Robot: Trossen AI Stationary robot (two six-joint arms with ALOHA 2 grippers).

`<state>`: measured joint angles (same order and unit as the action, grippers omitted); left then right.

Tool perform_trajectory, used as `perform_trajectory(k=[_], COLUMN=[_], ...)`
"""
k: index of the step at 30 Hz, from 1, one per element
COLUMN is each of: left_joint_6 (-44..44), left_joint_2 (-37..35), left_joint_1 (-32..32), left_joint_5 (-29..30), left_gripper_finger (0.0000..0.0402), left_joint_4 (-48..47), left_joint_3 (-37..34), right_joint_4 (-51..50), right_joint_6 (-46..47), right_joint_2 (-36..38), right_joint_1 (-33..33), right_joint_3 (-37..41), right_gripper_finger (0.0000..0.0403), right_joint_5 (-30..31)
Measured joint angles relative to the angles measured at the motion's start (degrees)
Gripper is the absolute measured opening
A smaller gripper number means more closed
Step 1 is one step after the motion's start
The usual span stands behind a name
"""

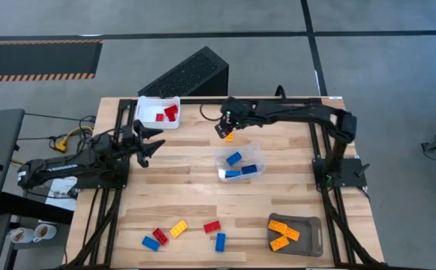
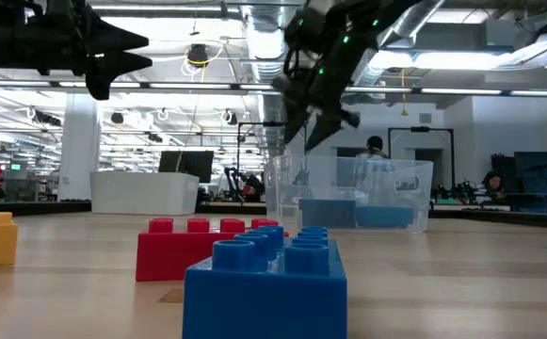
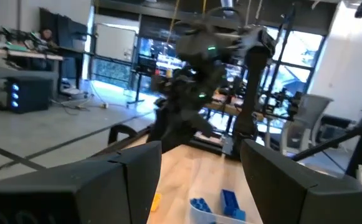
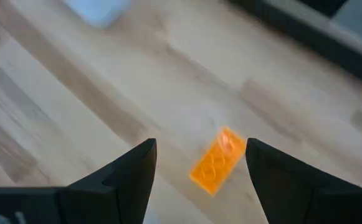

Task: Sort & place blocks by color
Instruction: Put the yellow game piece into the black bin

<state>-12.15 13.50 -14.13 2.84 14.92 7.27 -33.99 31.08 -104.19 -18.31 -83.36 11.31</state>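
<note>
I hold the right gripper (image 4: 199,163) spread above the orange block (image 4: 218,160) near the table's far edge, ready to grasp; the left gripper (image 1: 148,142) waits, parted.

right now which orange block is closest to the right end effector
The lone orange block on the bare table, directly under the right end effector; the other orange ones sit far off.

White tray (image 1: 147,117), clear tub (image 1: 221,160), grey tray (image 1: 311,238), black perforated box (image 1: 190,72), wooden table (image 1: 195,202)
</note>
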Motion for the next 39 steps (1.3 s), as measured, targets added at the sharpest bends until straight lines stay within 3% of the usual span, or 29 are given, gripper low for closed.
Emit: perform_trajectory(k=[4, 17, 39], left_joint_6=[-0.6, -0.6, -0.9], left_joint_2=[0.3, 1.5, 1.6], left_joint_1=[0.0, 0.0, 0.0], left_joint_5=[-2.3, -2.3, -2.1], left_gripper_finger=[0.0206, 0.0206, 0.0206], left_joint_4=[-1.1, -2.2, -2.5], left_joint_3=[0.0, 0.0, 0.0], right_joint_4=[-0.5, -8.4, -10.0], right_joint_6=[-1.4, -1.5, 1.3], right_joint_2=[-4.1, -13.3, -17.2], right_joint_1=[-1.1, -4.4, -6.6], right_joint_3=[-2.8, -8.6, -8.3], right_gripper_finger=[0.0270, 0.0270, 0.0270], right_joint_5=[-4.0, -7.2, -10.7])
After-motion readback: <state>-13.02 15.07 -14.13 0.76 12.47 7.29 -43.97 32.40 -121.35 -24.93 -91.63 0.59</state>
